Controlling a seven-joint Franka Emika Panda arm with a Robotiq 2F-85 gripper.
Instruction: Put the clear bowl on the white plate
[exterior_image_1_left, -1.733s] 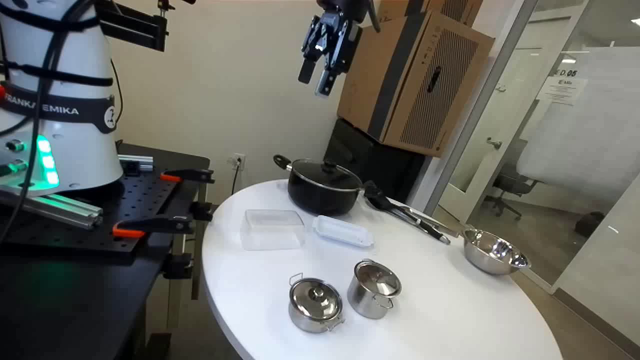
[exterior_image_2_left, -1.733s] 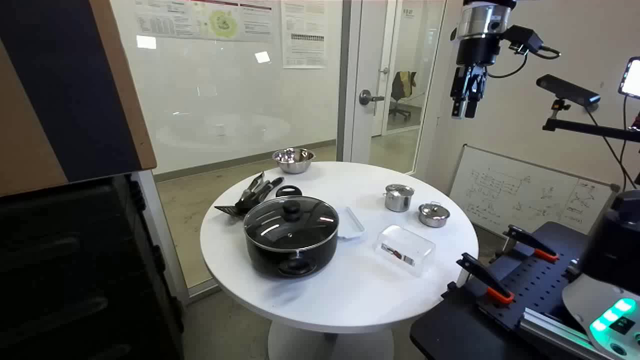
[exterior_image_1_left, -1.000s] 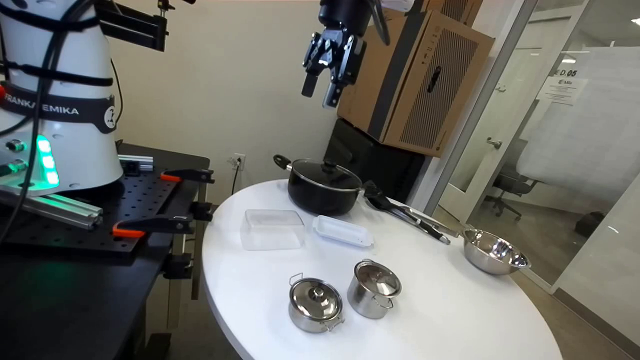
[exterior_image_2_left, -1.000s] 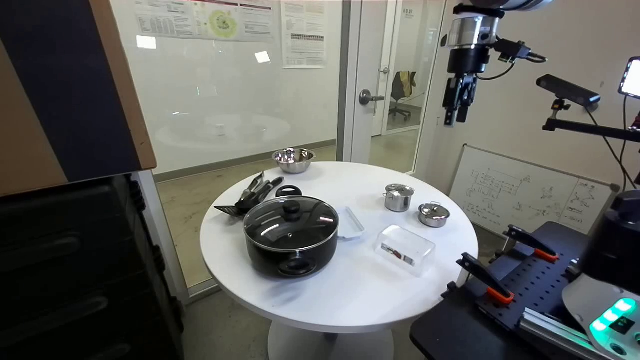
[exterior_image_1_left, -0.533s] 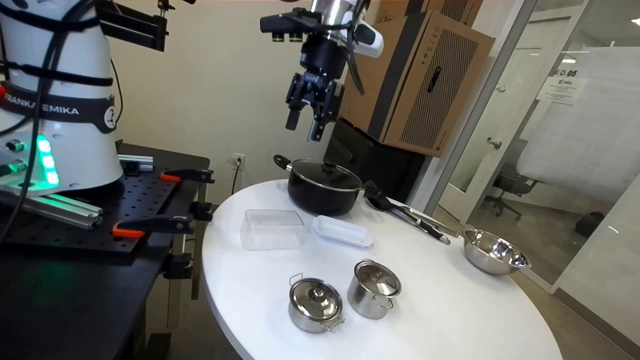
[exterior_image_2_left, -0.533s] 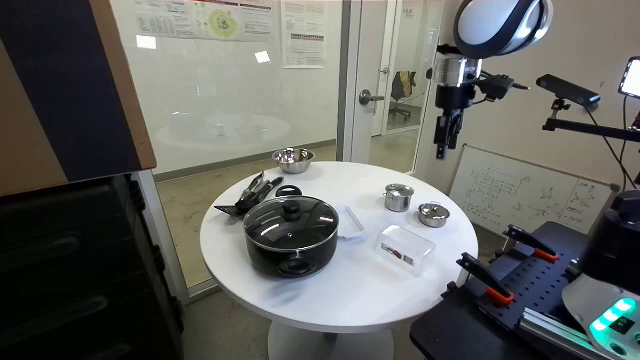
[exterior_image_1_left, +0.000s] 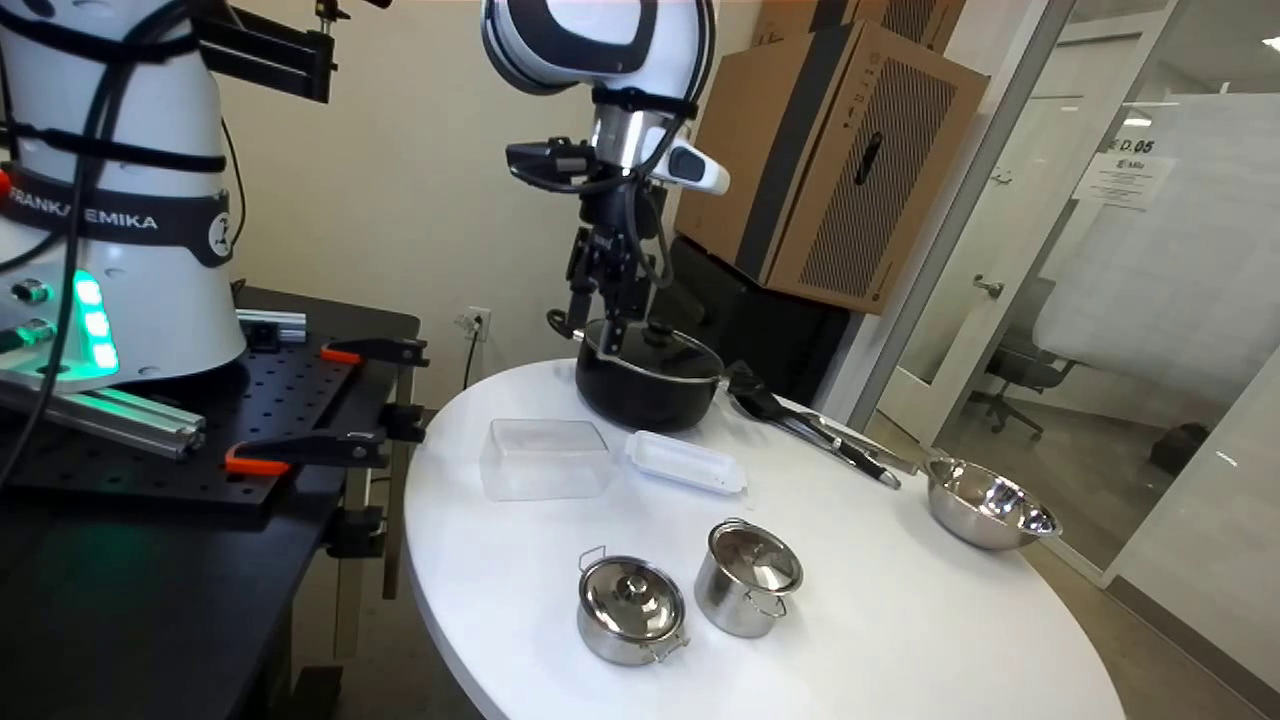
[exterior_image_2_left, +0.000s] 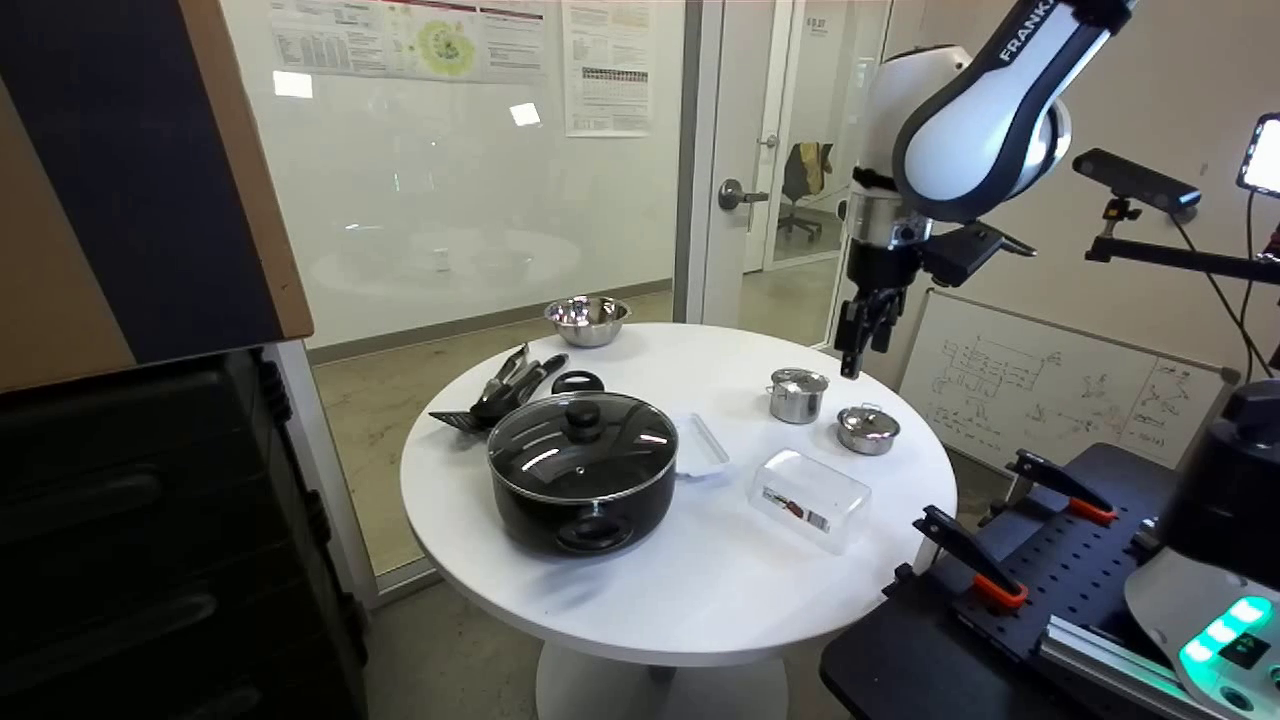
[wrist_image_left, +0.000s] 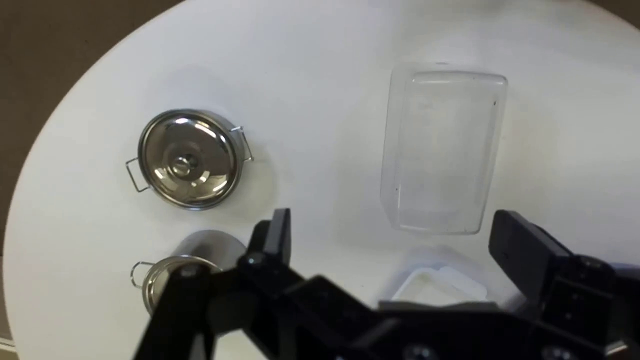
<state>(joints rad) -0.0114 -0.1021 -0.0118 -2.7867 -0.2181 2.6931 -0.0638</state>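
"What did you note in an exterior view?"

"The gripper (exterior_image_1_left: 594, 336) hung, pointing down, over the round white table (exterior_image_1_left: 900, 620). The clear plastic bowl (exterior_image_1_left: 545, 462) lay near the edge facing the black bench (exterior_image_1_left: 120, 590). Just beside it lay the oblong white plate (exterior_image_1_left: 687, 463), with the lidded black pot (exterior_image_1_left: 650, 395) behind, by the far edge."

"In an exterior view I saw a label (exterior_image_2_left: 796, 509) on the bowl's side (printed, but too small to read)."

"There the black pot hid part of the plate. A deep steel pot (exterior_image_2_left: 798, 400) and a shallow steel pot (exterior_image_2_left: 868, 432), both lidded, stood near the right edge, a steel bowl (exterior_image_2_left: 588, 328) at the far edge, black-handled utensils (exterior_image_2_left: 500, 400) by the left."

"And in the wrist view?"

"The fingers (wrist_image_left: 515, 245) stood wide apart and gripped nothing, well away from the bowl. The gripper's body covered part of the plate and of the deep pot."
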